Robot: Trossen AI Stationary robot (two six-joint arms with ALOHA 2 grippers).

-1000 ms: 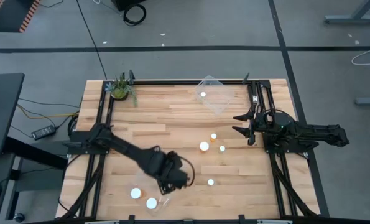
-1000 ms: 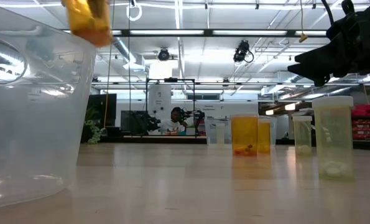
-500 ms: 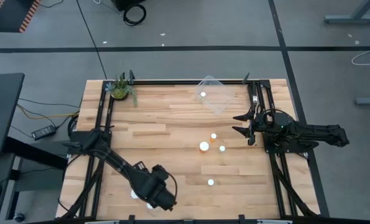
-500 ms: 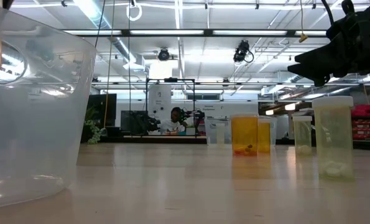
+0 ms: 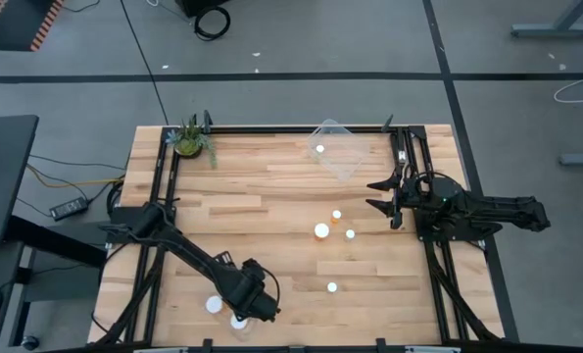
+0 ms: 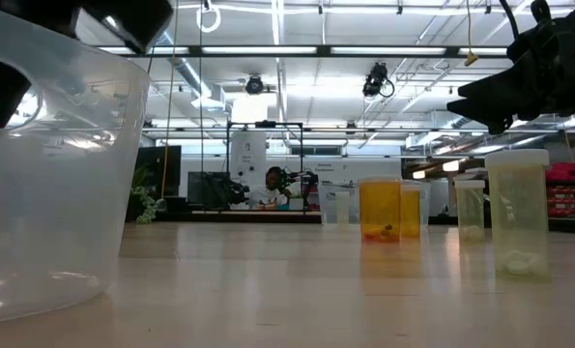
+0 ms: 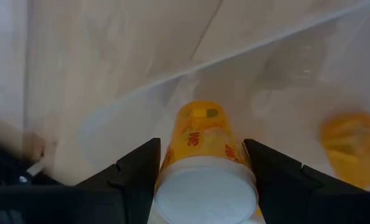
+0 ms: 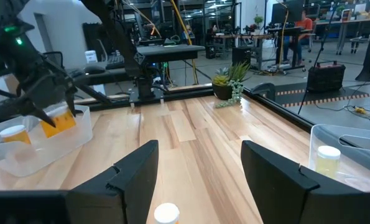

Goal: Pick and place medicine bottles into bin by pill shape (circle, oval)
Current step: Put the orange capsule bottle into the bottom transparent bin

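Observation:
My left gripper (image 5: 254, 306) is shut on an orange-amber medicine bottle (image 7: 203, 134) with a white cap, inside the clear bin (image 5: 234, 322) at the table's near edge. Two more bottles are in that bin (image 5: 214, 305) (image 5: 238, 321); one shows in the left wrist view (image 7: 349, 146). Several bottles stand upright on the table's middle right (image 5: 321, 231) (image 5: 331, 287). A second clear bin (image 5: 335, 149) at the far edge holds one bottle (image 5: 319, 150). My right gripper (image 5: 383, 196) is open and empty at the table's right side. My left gripper pinches the bottle between its two fingers at the cap end of the body (image 7: 170, 157). The fingers slant down from above into the bin. The bottle points bottom first beyond the fingertips, tilted (image 8: 60, 121). Whether it touches the bin floor, I cannot tell.
A small green potted plant (image 5: 191, 140) stands at the far left corner. Black frame rails run along the table's left (image 5: 159, 186) and right (image 5: 409, 167) sides. In the low view the near bin's wall (image 6: 65, 174) fills the left, and several bottles (image 6: 380, 208) stand to the right.
My left gripper has carried the bottle toward the table's near left, over the near bin, and has gone down into it. The bottle, first above the bin's rim in the low view, is now behind its wall. The gripper stays shut on it.

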